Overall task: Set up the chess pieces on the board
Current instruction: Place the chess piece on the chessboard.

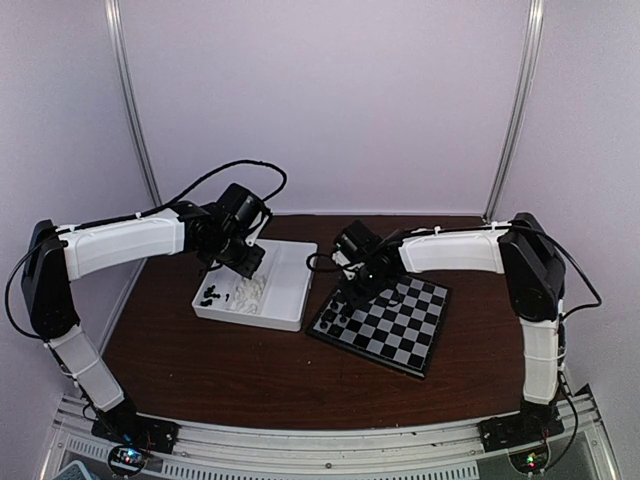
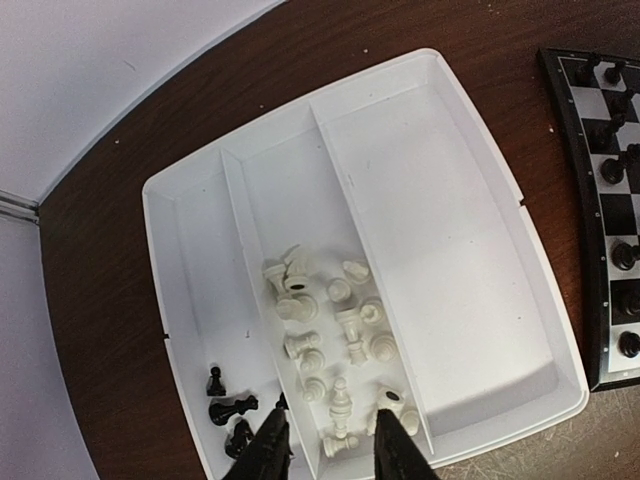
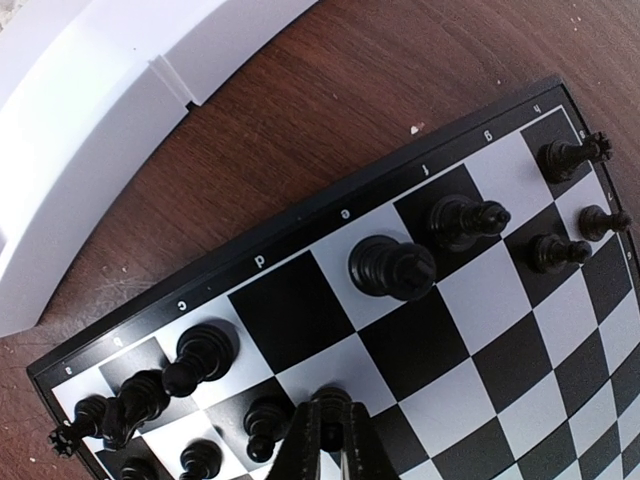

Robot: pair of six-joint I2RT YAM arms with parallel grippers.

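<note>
Plainly, the coming pick fell to the left gripper (image 2: 333, 452), its two dark fingers parted and, as far as we could see, gripping nothing. Just ahead of and below it, in the middle compartment of the white rectangular divided plastic tray (image 2: 480, 250), lay the tiny white plastic chessmen (image 2: 345, 330). The nearest chessman (image 2: 340, 412) sat in line with the gap, its long axis pointing away from the fingers, crosswise to their closing. The right gripper (image 3: 330, 440) was clenched over the black-and-grey chequered board (image 3: 400, 340), farther from that heap. We could not tell whether it pinched a piece.

tray (image 1: 290, 275) left of the board (image 1: 400, 327); chess pieces (image 2: 300, 346) lie in the tray and on the board
</note>
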